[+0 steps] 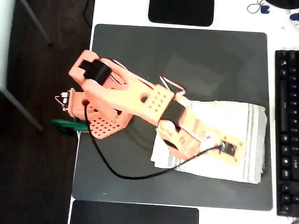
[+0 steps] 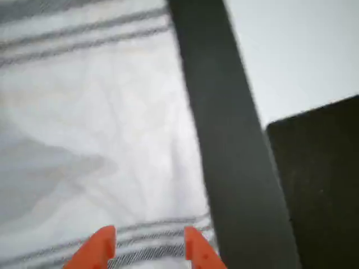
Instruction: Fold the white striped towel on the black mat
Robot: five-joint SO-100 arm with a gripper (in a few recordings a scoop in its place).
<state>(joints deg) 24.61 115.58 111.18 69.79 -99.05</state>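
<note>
The white striped towel [image 1: 240, 119] lies on the right half of the black mat [image 1: 187, 60], its edges looking layered at the right and lower sides. My orange arm reaches across it from the left, with the wrist above the towel's lower middle. In the wrist view my gripper [image 2: 148, 249] hangs just over the towel [image 2: 101, 129]. Its two orange fingertips [image 2: 104, 246] stand apart, and grey stripes show in the gap between them. A strip of the mat [image 2: 224, 140] runs along the towel's right side.
A black keyboard [image 1: 287, 130] lies just right of the mat. Smaller black rectangles sit at the top [image 1: 182, 11] and bottom [image 1: 135, 214] of the white table, the lower one also in the wrist view [image 2: 320, 185]. The arm's base [image 1: 100, 116] and black cable [image 1: 121, 175] occupy the mat's left.
</note>
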